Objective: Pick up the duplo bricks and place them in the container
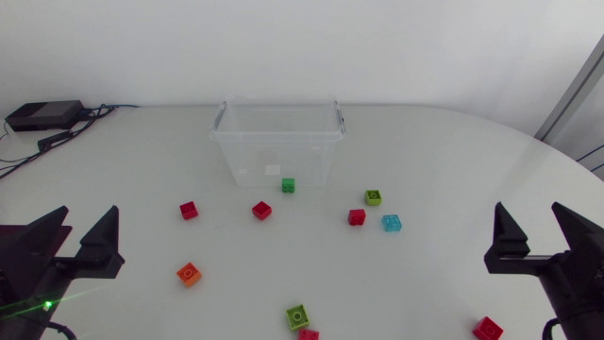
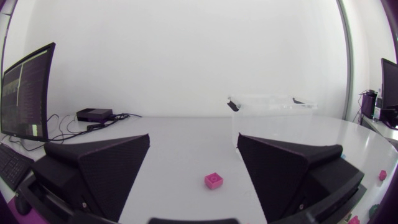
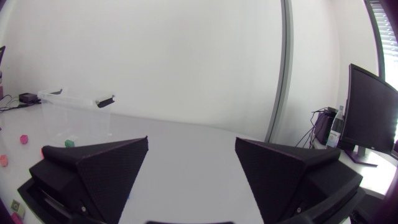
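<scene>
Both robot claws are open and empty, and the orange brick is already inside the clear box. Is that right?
Almost. The left gripper and right gripper are open and empty, but the orange brick is not inside the clear box. It lies on the table, close to the left gripper and well apart from the box. The head view shows this.

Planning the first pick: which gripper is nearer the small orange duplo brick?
Left. The left gripper is near the orange brick; the right gripper is far on its other side.
</scene>
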Motion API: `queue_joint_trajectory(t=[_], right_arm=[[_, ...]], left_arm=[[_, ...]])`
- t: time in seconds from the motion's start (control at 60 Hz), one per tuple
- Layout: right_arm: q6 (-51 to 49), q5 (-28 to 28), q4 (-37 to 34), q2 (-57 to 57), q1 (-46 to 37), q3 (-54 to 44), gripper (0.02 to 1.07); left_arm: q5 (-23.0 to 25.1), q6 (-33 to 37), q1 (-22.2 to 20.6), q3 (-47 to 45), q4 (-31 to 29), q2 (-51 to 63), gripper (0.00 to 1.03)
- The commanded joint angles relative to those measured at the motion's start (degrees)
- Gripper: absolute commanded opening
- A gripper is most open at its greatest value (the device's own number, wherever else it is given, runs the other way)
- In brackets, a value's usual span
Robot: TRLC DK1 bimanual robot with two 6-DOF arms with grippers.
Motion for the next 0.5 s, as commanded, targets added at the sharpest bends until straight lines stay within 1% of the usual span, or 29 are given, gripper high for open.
queue_joint_trajectory(t=[0.0,0.25,0.35,0.417,0.483], right_arm=[[-0.68,-0.52,-0.55,-0.34,-0.31,-1.43,1.03],[-0.68,-0.52,-0.47,-0.34,-0.31,-1.34,1.03],[-0.68,-0.52,-0.47,-0.34,-0.14,-0.82,1.03],[-0.6,-0.52,-1.87,-0.25,0.21,0.94,1.03],[-0.6,-0.52,-2.84,-0.25,0.3,2.52,1.03]], left_arm=[[0.15,-1.06,-0.45,-1.02,0.14,-0.76,0.99],[0.15,-0.97,-0.19,-0.4,0.05,-0.67,0.99],[0.15,-0.97,0.08,1.27,-1.53,-0.67,0.98],[0.15,-0.97,-0.01,2.85,-3.64,-0.67,0.97],[0.15,-0.97,0.17,4.43,-4.43,-0.32,0.97]])
